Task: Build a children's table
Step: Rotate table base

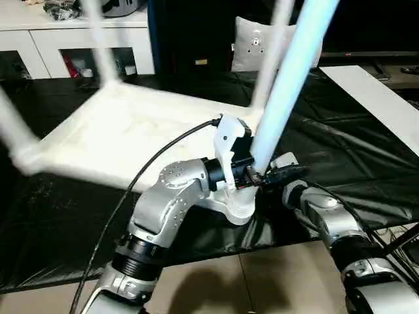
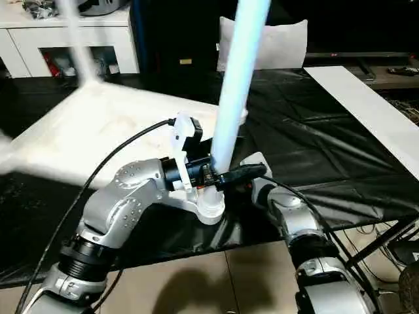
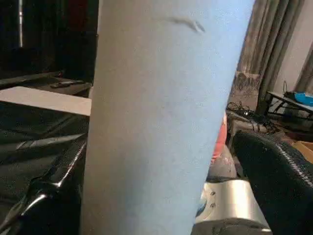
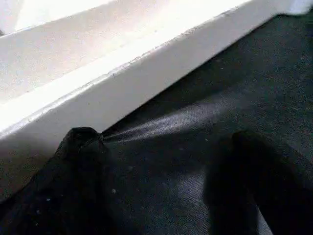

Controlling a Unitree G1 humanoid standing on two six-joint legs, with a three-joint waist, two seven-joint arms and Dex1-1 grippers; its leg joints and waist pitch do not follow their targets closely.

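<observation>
The children's table [image 1: 124, 140], an all-white plastic piece, is seen lying upside down on a black sheet [image 1: 340, 157], its square top flat and its legs rising toward the camera. The near-right leg [image 1: 288, 78] is pictured standing, leaning slightly, in the round corner socket [image 1: 239, 206] at the near edge, with other legs [image 1: 16, 134] already seated at the left and far corners. The left gripper [image 1: 252, 173] is shown set about the foot of that leg just above the socket, its black fingers spread wide on either side of the tube; whether they press on the plastic cannot be told. The right gripper [image 1: 278, 175] is seen low beside the same corner, jaws wide apart and holding nothing, with the white edge of the top just ahead of it in the right wrist view. The leg is judged to be light, hollow and stiff, with a smooth skin likely to slip under a loose hold. A hold low on the tube, near the socket, is thought best for pushing or twisting it home, since the long taper would swing easily if taken high. The broad top is judged light enough to skid on the glossy sheet unless steadied. A grey cushion [image 1: 252, 42] is seen on the far side.
</observation>
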